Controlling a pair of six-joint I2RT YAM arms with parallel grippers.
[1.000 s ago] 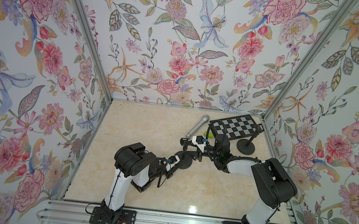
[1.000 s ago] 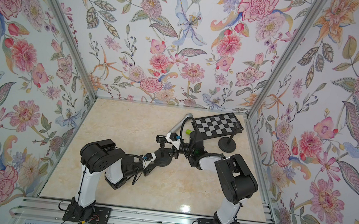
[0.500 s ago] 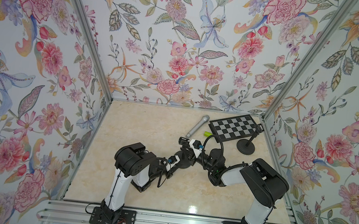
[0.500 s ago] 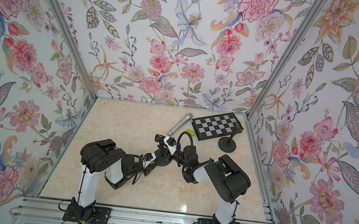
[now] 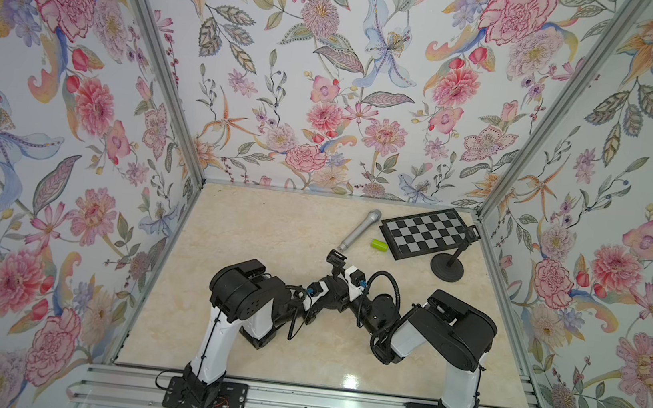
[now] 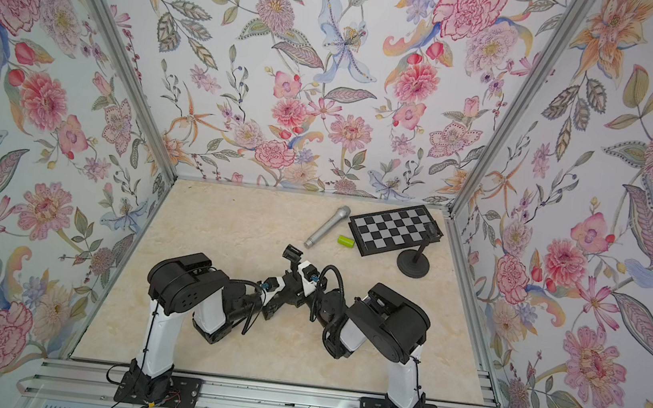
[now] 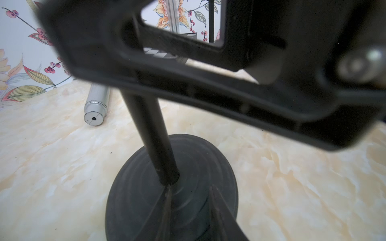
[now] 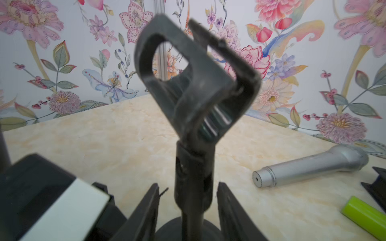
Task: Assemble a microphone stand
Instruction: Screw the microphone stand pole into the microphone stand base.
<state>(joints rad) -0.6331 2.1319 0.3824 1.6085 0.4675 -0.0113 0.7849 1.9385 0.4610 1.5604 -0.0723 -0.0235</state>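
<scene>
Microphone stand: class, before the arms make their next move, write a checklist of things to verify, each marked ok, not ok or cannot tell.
1. Base resting on table: ok.
2. Clip mounted on pole, empty: ok.
3. Right tool open, jaws either side of pole: ok.
4. Left tool gripping base: cannot tell.
5. Microphone lying free on table: ok.

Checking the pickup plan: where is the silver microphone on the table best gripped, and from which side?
Probably mid-handle on the microphone, from above, jaws across its width: it lies flat, the handle is slim and even, the head bulges, and the green cylinder lies beside the handle.
</scene>
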